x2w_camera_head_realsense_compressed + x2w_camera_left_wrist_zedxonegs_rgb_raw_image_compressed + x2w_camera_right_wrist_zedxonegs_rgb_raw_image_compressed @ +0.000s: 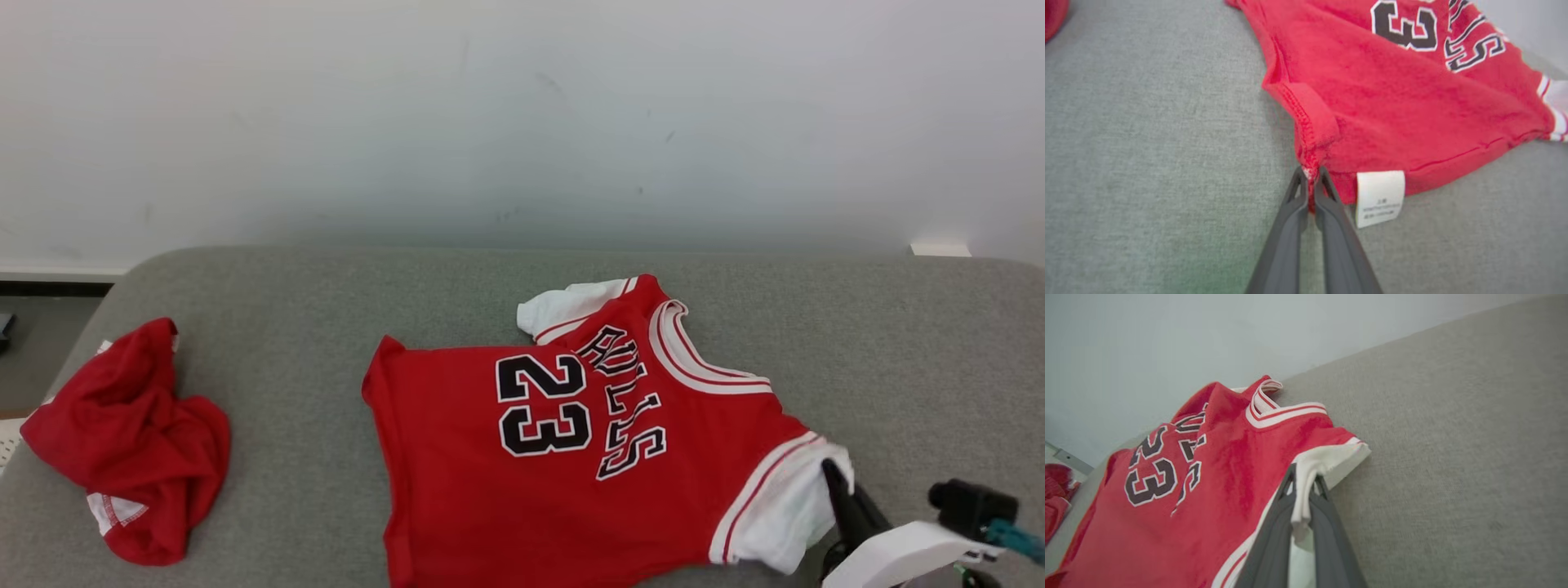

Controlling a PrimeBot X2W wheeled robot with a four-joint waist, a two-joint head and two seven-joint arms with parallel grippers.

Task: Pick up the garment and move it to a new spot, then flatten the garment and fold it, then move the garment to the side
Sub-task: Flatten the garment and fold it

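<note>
- Left gripper (1311,176): we are pinching it shut on the bottom hem corner (1306,134) of the red shirt (571,474), with just a thin bite of cloth between the fingers.
- We are clamping the right gripper (1303,486) shut on the white sleeve (1331,457), and a fold of it is hanging down between the fingers.
- We are finding the shirt lying number side up near the middle of the grey tabletop (286,327), with its collar (694,359) toward our right.
- We are judging the step in hand to be the lift to a new spot. It calls for raising both arms together at one pace and holding them apart just enough to keep the cloth taut without tugging.
- We are treating the left hold as the weak one, so a slow start is looking wise, with a check that the hem is not slipping out.
- We are getting the whole layout from the head view, which the close wrist views are cutting off. A crumpled red cloth (131,441) is lying well apart on the left, a spot to steer clear of.
- We are reading the grips from the wrist views. The left one is showing the thin bite and a white label (1380,198) just beside the fingers, and the right one is showing the sleeve running between the fingers.
</note>
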